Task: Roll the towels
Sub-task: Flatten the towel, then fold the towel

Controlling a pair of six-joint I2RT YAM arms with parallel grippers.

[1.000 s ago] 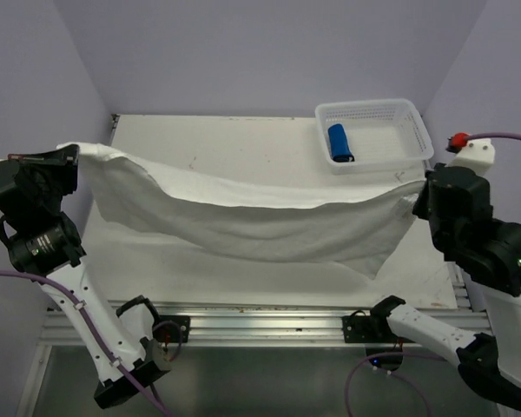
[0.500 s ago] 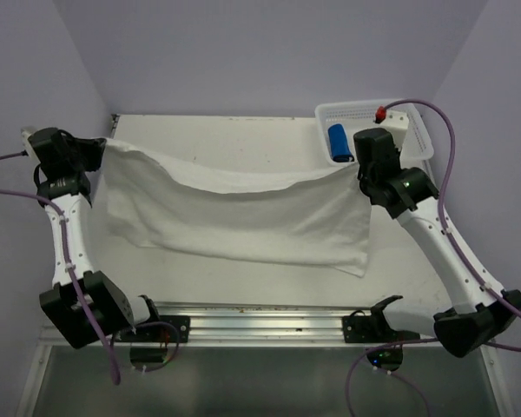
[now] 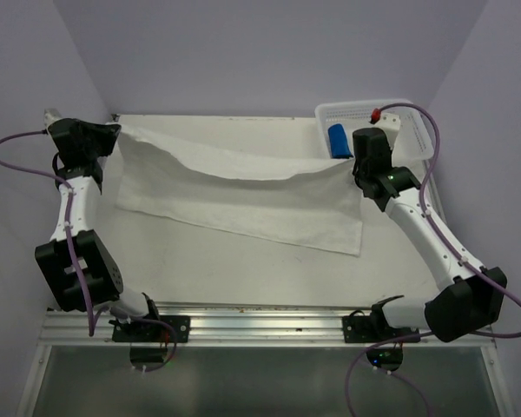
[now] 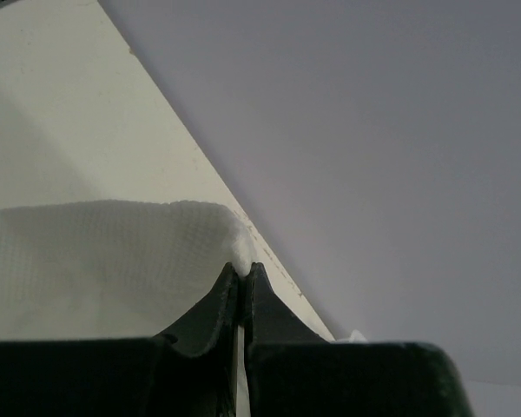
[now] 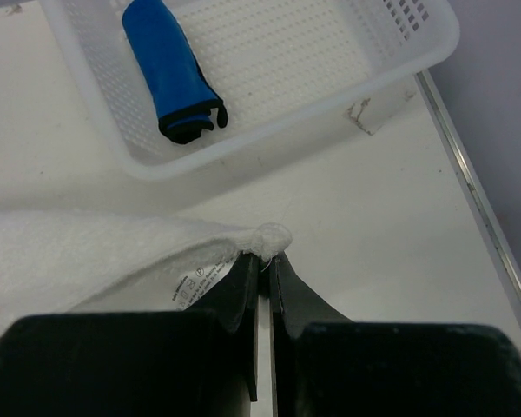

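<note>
The left gripper (image 4: 241, 270) is closed tight on the far left corner of the white towel (image 3: 243, 195), a small tuft of cloth poking out above its tips. The right gripper (image 5: 265, 257) is pinched shut in the same way on the far right corner, where a little knob of cloth bulges past the fingers. Between the two the towel stretches across the table (image 3: 243, 274), its far edge dipping in the middle and its near part lying flat, the near right corner reaching towards the arm bases. The blue towel (image 5: 171, 71) lies rolled in the left end of the basket (image 5: 286, 123), just beyond the right gripper and apart from it. From above, the right fingertips are hidden under the wrist and the cloth, so that grip shows only in the wrist view. The right arm also covers part of the basket's near wall in the top view. The left wrist view catches only the held corner, the rest of the towel being cut off by the frame. A label sewn near the right corner carries print too small to read.
</note>
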